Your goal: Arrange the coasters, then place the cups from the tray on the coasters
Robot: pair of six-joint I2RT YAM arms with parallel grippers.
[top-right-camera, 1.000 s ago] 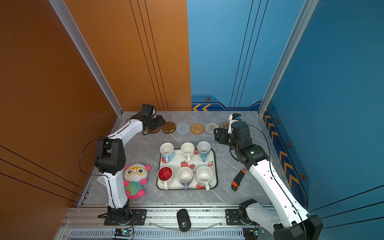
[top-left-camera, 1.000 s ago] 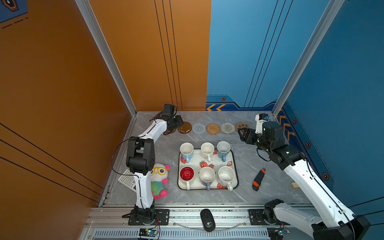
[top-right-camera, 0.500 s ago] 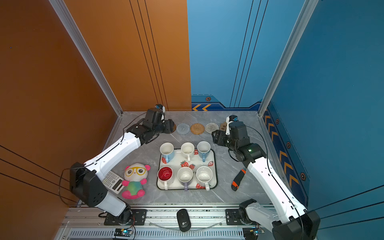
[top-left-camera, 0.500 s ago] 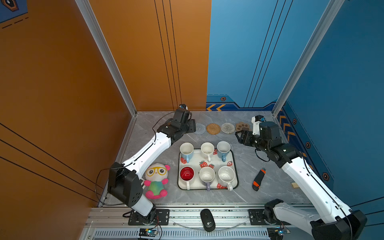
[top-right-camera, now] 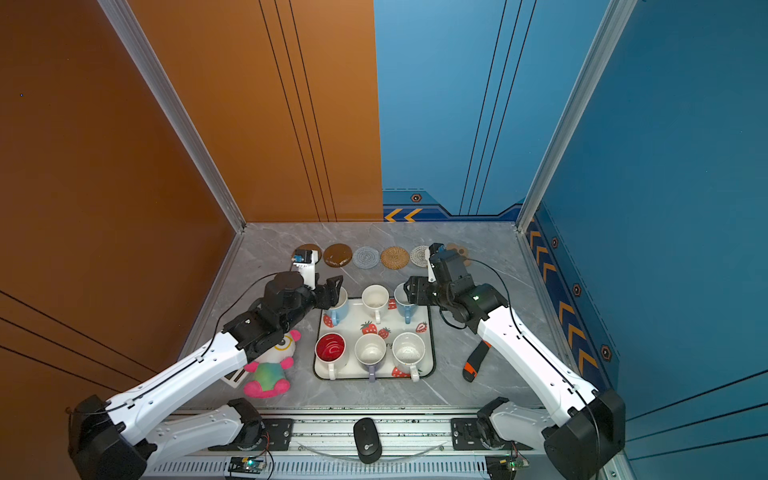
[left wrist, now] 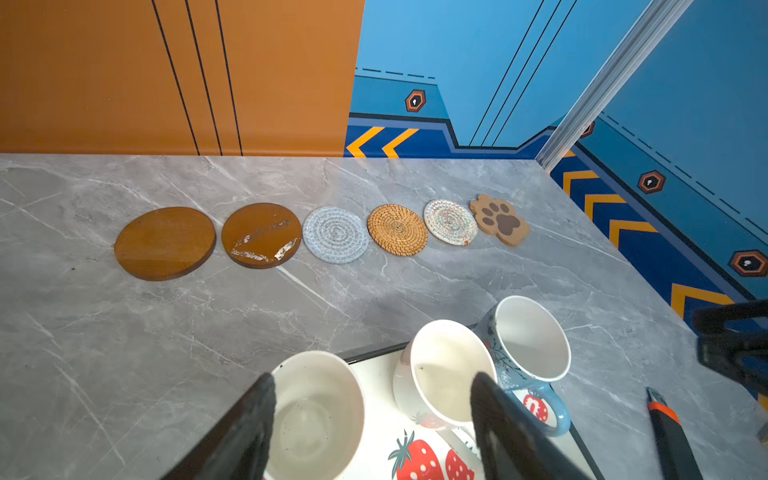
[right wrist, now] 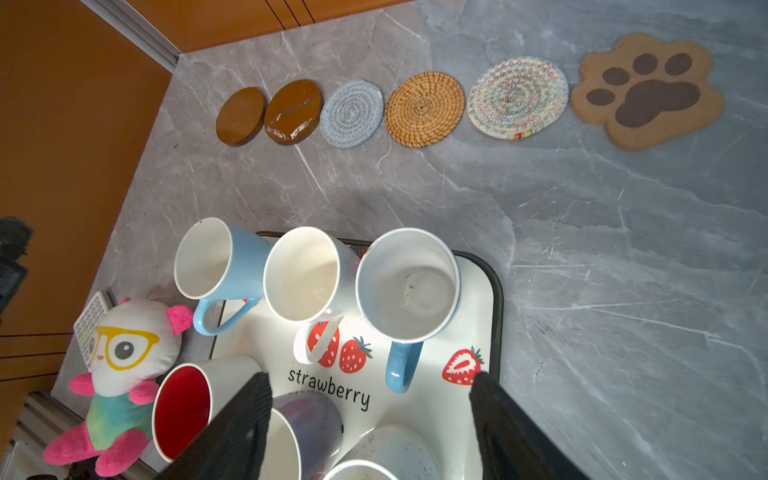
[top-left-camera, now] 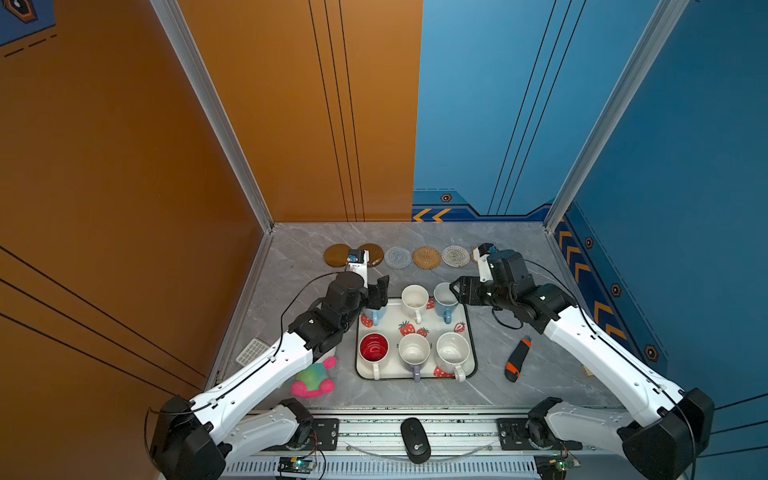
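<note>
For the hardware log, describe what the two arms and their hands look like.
The left arm and right arm share one build: white shell links joined by black rounded joints, with thin black cables running along them. Each black wrist carries a white camera bracket. The left hand and right hand are black, each with two flat, dark fingers.

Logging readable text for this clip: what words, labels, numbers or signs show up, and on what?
"strawberry": black lettering on the tray, right wrist view.
Logo on the mouse: too small to read.
Keys of the calculator: too small to read.
No other text is legible.
</note>
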